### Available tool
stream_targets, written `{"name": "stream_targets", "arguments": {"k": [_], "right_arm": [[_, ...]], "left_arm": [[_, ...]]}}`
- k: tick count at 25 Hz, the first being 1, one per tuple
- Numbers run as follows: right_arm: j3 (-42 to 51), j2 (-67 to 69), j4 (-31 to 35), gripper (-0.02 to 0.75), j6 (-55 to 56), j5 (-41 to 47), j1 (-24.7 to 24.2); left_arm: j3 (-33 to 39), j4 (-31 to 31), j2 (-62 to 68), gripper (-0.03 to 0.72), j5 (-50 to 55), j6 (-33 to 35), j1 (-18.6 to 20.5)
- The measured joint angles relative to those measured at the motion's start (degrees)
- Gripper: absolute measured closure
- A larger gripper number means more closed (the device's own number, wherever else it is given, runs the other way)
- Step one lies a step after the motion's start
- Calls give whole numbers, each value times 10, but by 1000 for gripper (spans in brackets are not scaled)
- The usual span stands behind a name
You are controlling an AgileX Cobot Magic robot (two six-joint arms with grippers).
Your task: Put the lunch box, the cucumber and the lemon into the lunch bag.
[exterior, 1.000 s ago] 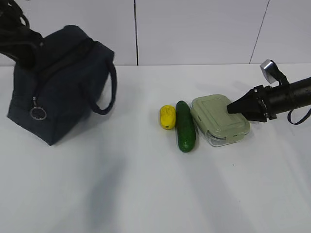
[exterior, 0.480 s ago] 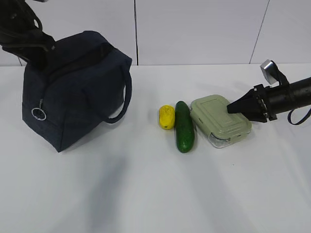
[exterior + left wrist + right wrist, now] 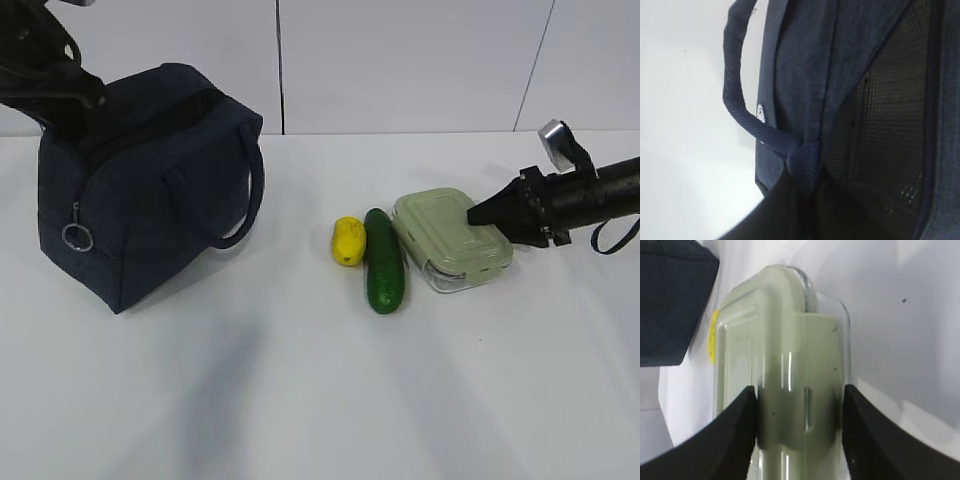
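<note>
The navy lunch bag [image 3: 140, 200] stands at the left, its top held open. My left gripper [image 3: 85, 100] is at its upper left edge. In the left wrist view it [image 3: 805, 182] is shut on the base of a handle [image 3: 735, 100], next to the dark mesh lining. The yellow lemon [image 3: 347, 241], the dark green cucumber [image 3: 383, 260] and the sage-lidded lunch box [image 3: 445, 235] lie side by side right of centre. My right gripper [image 3: 480, 212] is at the box's right end. In the right wrist view it [image 3: 800, 410] is closed across the lid's end clip [image 3: 805, 365].
The silver ring pull [image 3: 77, 237] hangs on the bag's left end, and a loop handle [image 3: 245, 200] droops toward the lemon. The white table [image 3: 300, 400] runs to the front; a white wall stands behind it.
The bag swung right and upright, then shifted slightly left. The lunch box turned a little and moved up with my right gripper.
</note>
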Motion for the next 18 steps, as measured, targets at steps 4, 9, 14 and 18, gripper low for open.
{"name": "stream_targets", "arguments": {"k": [4,9,14,18], "right_arm": [[-10,-1,-1,345,31,-10,0],[-25,-1,6,346,66,-22,0],[-25,-1,35,346,74,-22,0],[-25,-1,45,346,76,-22,0]], "left_arm": [[0,0,0,689,0,0,0],[0,0,0,689,0,0,0],[0,0,0,690,0,0,0],[0,0,0,690,0,0,0]]}}
